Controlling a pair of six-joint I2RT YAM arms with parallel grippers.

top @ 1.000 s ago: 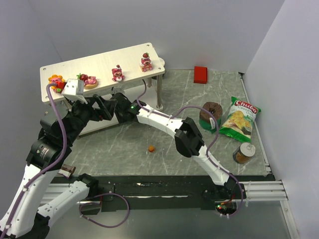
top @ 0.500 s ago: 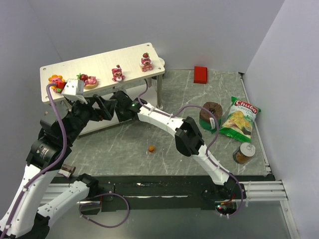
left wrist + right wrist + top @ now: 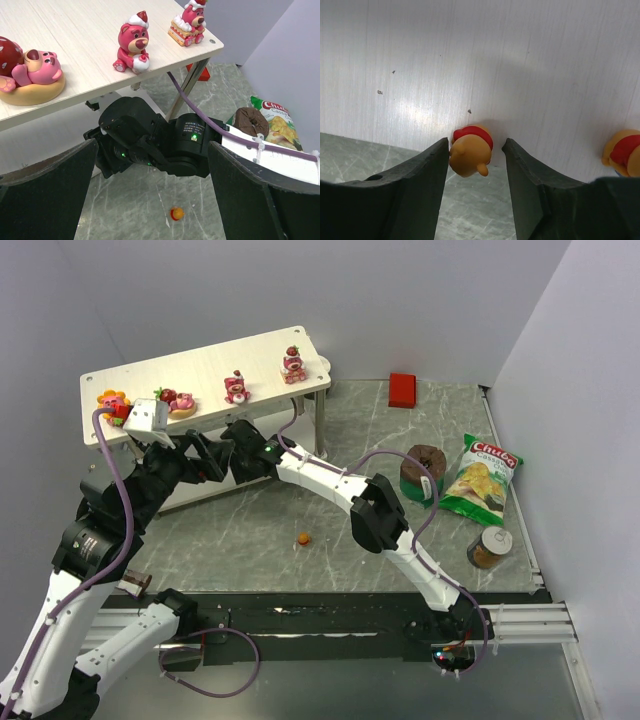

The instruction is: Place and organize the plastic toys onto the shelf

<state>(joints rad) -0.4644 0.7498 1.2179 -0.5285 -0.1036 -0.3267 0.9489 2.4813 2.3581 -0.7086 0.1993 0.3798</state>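
The shelf [image 3: 205, 372] stands at the back left. On its top board are an orange flower-faced toy [image 3: 112, 400] and three pink strawberry bears [image 3: 180, 400] [image 3: 236, 387] [image 3: 293, 365]. My right gripper [image 3: 475, 145] reaches under the top board. It is open around a small orange bear [image 3: 470, 152] standing on the lower board [image 3: 470, 60]; the left finger touches it and there is a gap on the right. A second orange bear [image 3: 622, 150] stands to its right. Another orange bear [image 3: 303, 537] lies on the floor. My left gripper [image 3: 152, 145] hangs wide open and empty above the right wrist [image 3: 185, 145].
A red block [image 3: 402, 388] sits at the back. A brown-and-green cylinder [image 3: 422, 470], a chips bag [image 3: 480, 480] and a small jar [image 3: 490, 548] stand on the right. The shelf's metal leg [image 3: 320, 425] is close behind the right forearm.
The right jaws have spread apart, loosening from the small orange bear on the lower board. The right wrist has stayed practically where it was. The left arm is unchanged.
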